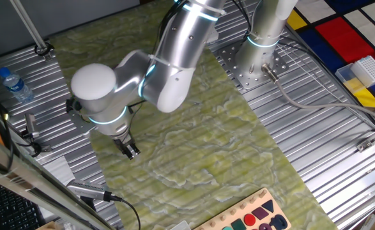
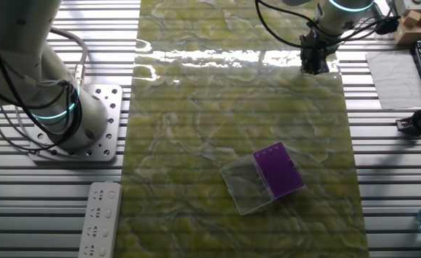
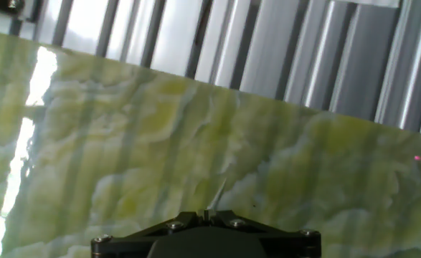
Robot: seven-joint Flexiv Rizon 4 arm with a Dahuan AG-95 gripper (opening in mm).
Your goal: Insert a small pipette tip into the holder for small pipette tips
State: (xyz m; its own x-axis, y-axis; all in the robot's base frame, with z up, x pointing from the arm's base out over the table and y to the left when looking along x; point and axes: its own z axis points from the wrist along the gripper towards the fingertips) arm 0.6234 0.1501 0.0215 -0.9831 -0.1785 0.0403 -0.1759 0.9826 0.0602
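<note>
Holder [image 2: 280,170] unseen in one fixed view, behind the arm [image 1: 174,57]. Claw [image 3: 209,213] cropped by hand view's lower edge; pipette tip [image 3: 216,195] blurred, faint.

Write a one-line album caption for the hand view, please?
Closed gripper pinching a small clear pipette tip above the green marbled mat.

Bare mat [image 2: 217,129] btwn fingers [image 2: 315,66] & holder [image 2: 278,170].
</note>
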